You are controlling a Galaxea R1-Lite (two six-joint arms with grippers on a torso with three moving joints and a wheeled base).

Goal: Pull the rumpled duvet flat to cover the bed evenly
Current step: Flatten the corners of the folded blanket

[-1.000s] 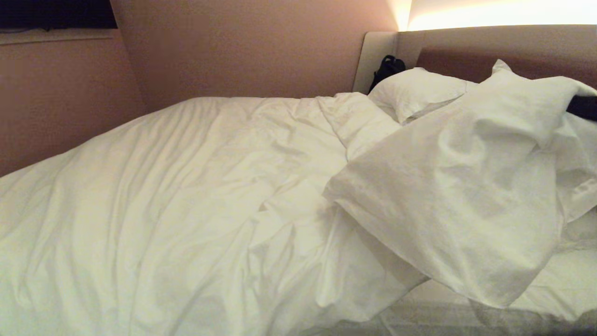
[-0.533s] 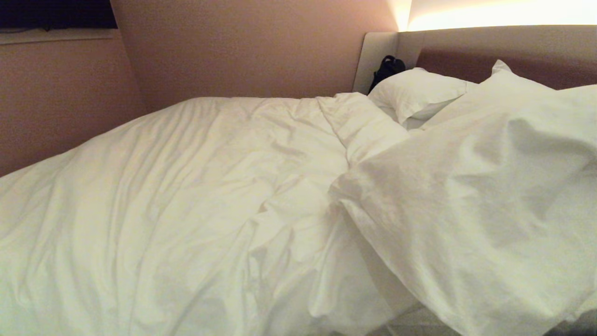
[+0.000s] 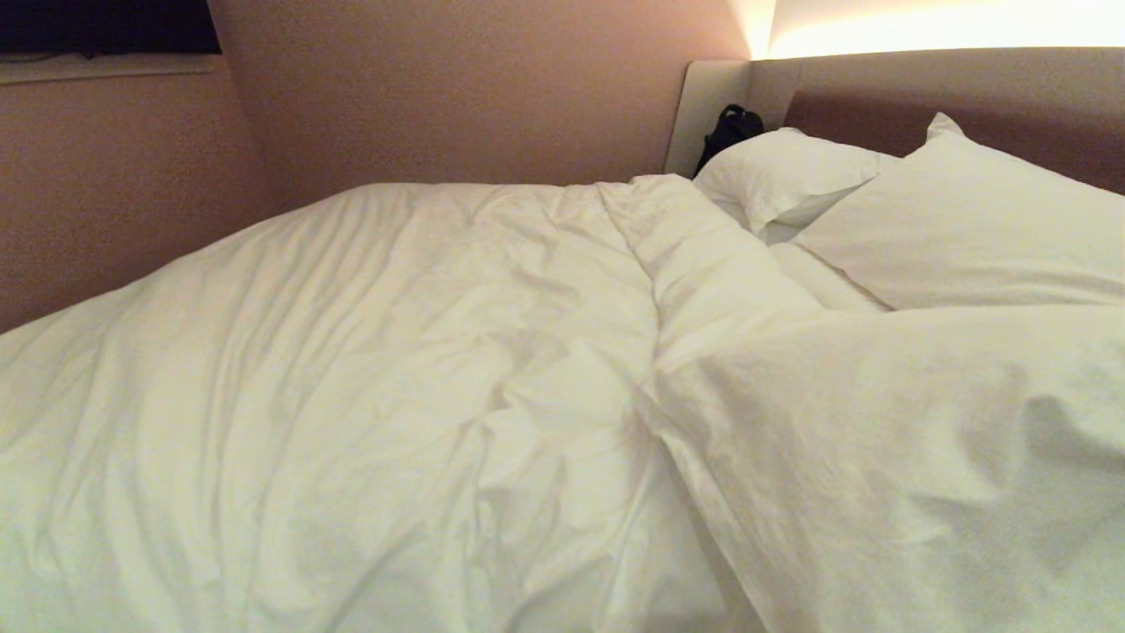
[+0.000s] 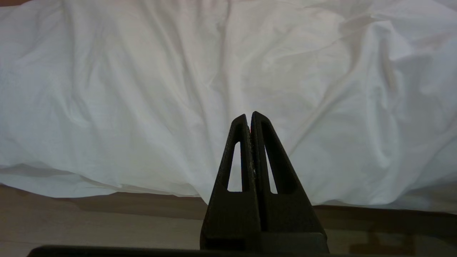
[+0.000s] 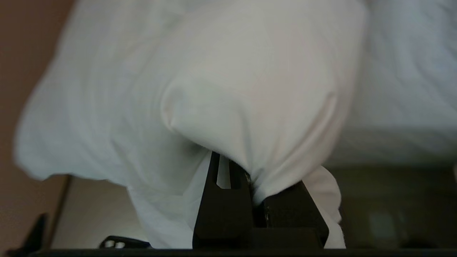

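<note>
The right claw [image 5: 250,185] pinches the near right corner of the duvet [image 3: 879,457], which lies rumpled across the bed [image 3: 923,97], and a hard tug could slip the cloth free, while the left claw [image 4: 250,117] hangs pressed together.

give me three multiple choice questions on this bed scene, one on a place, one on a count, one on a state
1. Where does the small black object sit?
A. in the far corner by the padded beige headboard
B. on the floor
C. on top of the duvet

2. How many rectangular white pillows show in the head view?
A. one
B. two
C. four

3. What is the right tool doing?
A. hanging open over the bed
B. shut on nothing
C. clamped on a fold of the puffy white duvet

Answers:
1 A: it is wedged behind the far pillow.
2 B: two lie side by side at the headboard.
3 C: white fabric bunches out between the jaws in the right wrist view; the left tool is shut and bare.
</note>
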